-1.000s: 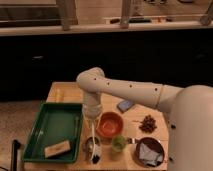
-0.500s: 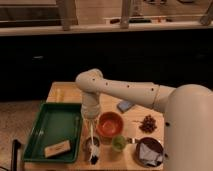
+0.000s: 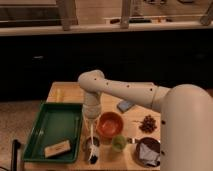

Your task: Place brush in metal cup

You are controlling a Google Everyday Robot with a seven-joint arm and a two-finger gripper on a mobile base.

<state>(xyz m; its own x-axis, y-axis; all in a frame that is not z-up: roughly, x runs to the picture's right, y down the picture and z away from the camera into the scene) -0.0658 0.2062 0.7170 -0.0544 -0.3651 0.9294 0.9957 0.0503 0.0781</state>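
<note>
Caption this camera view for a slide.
Robot hand between green tray and orange bowl, brush below it at the metal cup.

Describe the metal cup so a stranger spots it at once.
On the wooden table, look just right of the green tray, below the gripper. The metal cup stands there beside the green cup; it alone is silver-grey, with the pale brush crossing it.

Counts, placed from orange bowl [image 3: 110, 124]:
- Bowls: one, orange.
- Pan: one, dark, with pale cloth, front-right.
- Cups: two. Metal cup [image 3: 88, 145] front-left; green cup [image 3: 119, 143] just in front.
- Brush [image 3: 92, 140]: one, left.
- Gripper [image 3: 91, 120]: one, just left, above metal cup.
- Green tray [image 3: 55, 122]: one, farther left.
- Pale block [image 3: 56, 148]: one, in tray.
- Brown cluster [image 3: 148, 123]: one, right.
- Blue-grey flat piece [image 3: 125, 105]: one, behind.
</note>
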